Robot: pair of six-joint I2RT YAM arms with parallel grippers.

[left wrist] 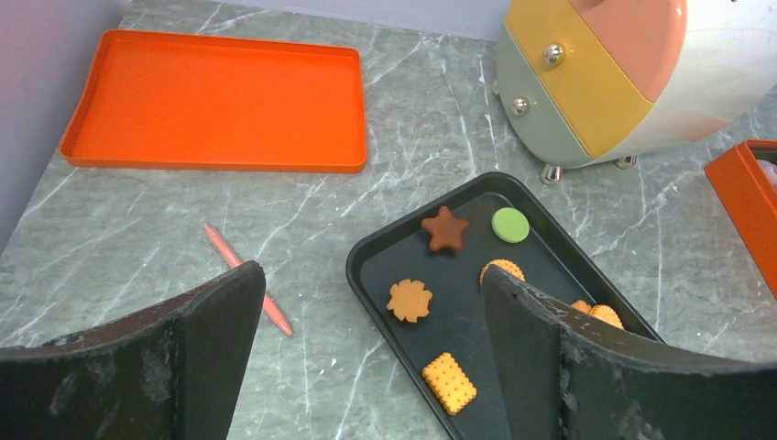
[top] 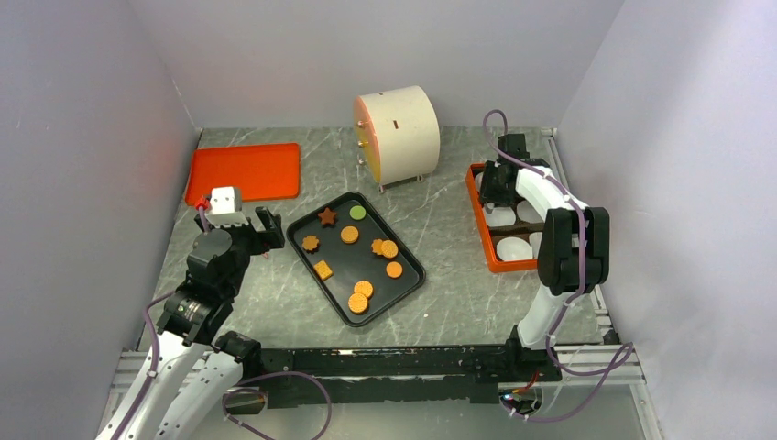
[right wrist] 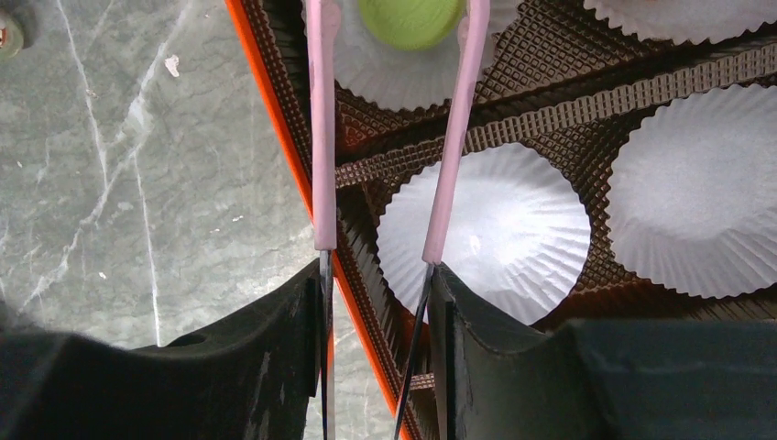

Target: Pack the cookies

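Several cookies lie on a black tray: a brown star, a green round, a flower, an orange square and orange rounds. My left gripper is open and empty, just left of the tray; its wrist view shows the star, flower and square between its fingers. My right gripper holds pink-tipped tongs over the orange box. A green cookie sits between the tong tips on a white liner.
The box has a brown waffle insert and several white paper liners. An orange tray lies at the back left. A round drawer cabinet stands at the back centre. A pink stick lies on the table left of the black tray.
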